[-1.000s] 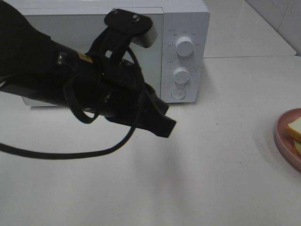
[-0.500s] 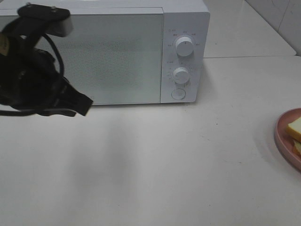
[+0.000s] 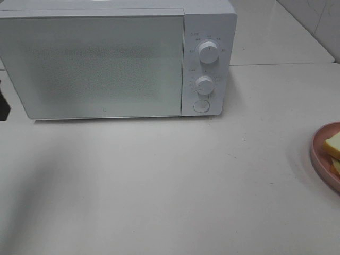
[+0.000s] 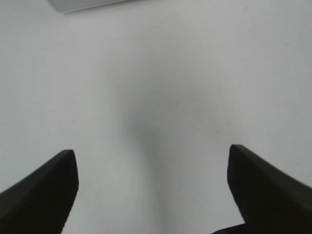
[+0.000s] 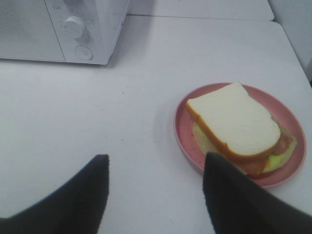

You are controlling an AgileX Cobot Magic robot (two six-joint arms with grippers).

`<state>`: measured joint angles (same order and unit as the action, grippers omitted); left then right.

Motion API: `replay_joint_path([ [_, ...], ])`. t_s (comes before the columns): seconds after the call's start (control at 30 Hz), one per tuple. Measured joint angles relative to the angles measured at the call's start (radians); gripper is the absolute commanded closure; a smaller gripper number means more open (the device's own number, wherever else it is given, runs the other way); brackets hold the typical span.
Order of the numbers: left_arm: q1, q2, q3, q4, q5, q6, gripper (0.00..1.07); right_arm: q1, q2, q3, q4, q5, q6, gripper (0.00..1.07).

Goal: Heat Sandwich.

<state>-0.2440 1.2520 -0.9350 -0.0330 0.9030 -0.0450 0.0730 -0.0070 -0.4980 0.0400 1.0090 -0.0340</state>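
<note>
We look down on a pale counter (image 3: 175,180). At its far left edge a small dark piece of the left arm (image 3: 3,109) just shows. Beside it, a white microwave (image 3: 106,58) stands at the back with its door closed; two round knobs (image 3: 208,52) and a round button (image 3: 201,106) sit on its right panel. At the far right edge we see part of a pink plate (image 3: 320,159) holding the sandwich (image 3: 333,144).

From the left wrist, the left pincer (image 4: 152,187) hangs released, jaws wide apart over bare counter, grasping nothing.

From the right wrist, the right pincer (image 5: 155,195) is released too, jaws apart and empty, just beside the plate. The sandwich lies on the plate, white bread on top, well apart from the microwave.
</note>
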Motion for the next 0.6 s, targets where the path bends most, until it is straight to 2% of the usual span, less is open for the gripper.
replay_joint_path([
  [0.03, 0.0, 0.0, 0.0, 0.0, 0.0, 0.0, 0.26, 0.0, 0.0, 0.0, 0.0, 0.0, 0.0, 0.5],
  [0.13, 0.092, -0.012, 0.0, 0.0, 0.049, 0.03, 0.26, 0.0, 0.0, 0.0, 0.0, 0.0, 0.0, 0.5],
  [0.23, 0.135, -0.013, 0.0, -0.003, 0.071, 0.045, 0.26, 0.0, 0.0, 0.0, 0.0, 0.0, 0.0, 0.5],
  [0.3, 0.217, -0.013, 0.0, -0.014, 0.101, 0.069, 0.26, 0.0, 0.0, 0.0, 0.0, 0.0, 0.0, 0.5],
  [0.33, 0.217, -0.013, 0.0, -0.014, 0.101, 0.069, 0.26, 0.0, 0.0, 0.0, 0.0, 0.0, 0.0, 0.5],
  [0.43, 0.323, -0.013, 0.0, -0.038, 0.132, 0.127, 0.26, 0.0, 0.0, 0.0, 0.0, 0.0, 0.0, 0.5],
  [0.47, 0.323, -0.013, 0.0, -0.038, 0.132, 0.127, 0.26, 0.0, 0.0, 0.0, 0.0, 0.0, 0.0, 0.5],
  [0.6, 0.434, -0.018, 0.0, -0.045, 0.198, 0.154, 0.26, 0.0, 0.0, 0.0, 0.0, 0.0, 0.0, 0.5],
])
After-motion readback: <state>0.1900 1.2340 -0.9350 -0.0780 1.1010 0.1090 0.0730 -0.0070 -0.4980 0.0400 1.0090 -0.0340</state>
